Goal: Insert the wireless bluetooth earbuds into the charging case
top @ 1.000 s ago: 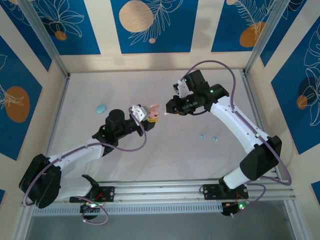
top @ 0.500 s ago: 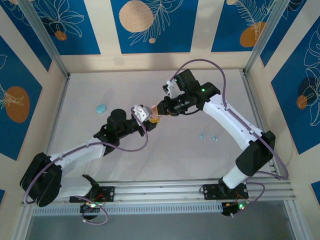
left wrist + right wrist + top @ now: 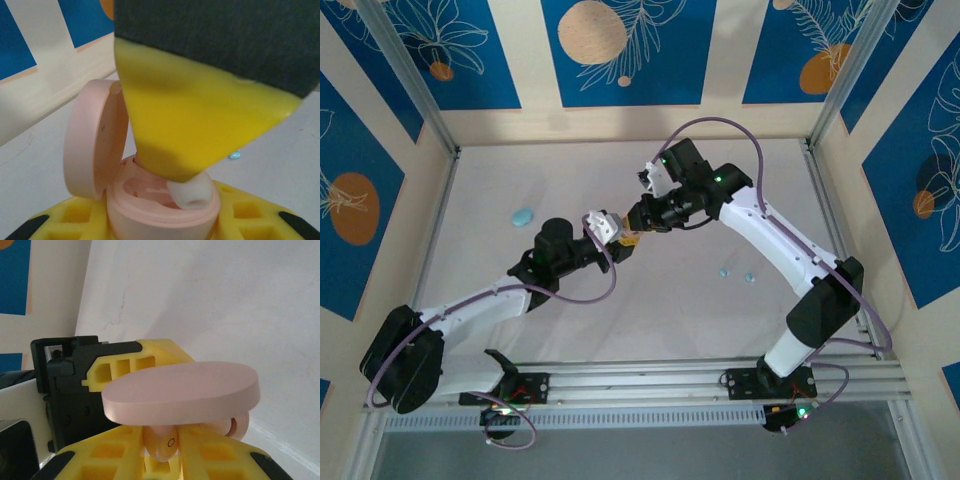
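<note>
two sets of fingers meet above the worktop (image 3: pixel 650 320). left fingers (image 3: pixel 240 212) pinch the open pink charging case (image 3: pixel 160 212), its lid raised. right fingers (image 3: pixel 212 455) pinch a pink earbud (image 3: pixel 160 442), white tip at the case's well. two blue earbuds (image 3: pixel 724 271) lie on the worktop to the right.

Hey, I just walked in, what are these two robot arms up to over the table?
The left gripper holds a pink pebble-shaped plastic charging case with its round lid hinged open. The right gripper grips a small pink earbud with a white tip, the tip down in the case's well, apparently not fully seated. A light blue case and two tiny light blue earbuds lie on the white table.
</note>
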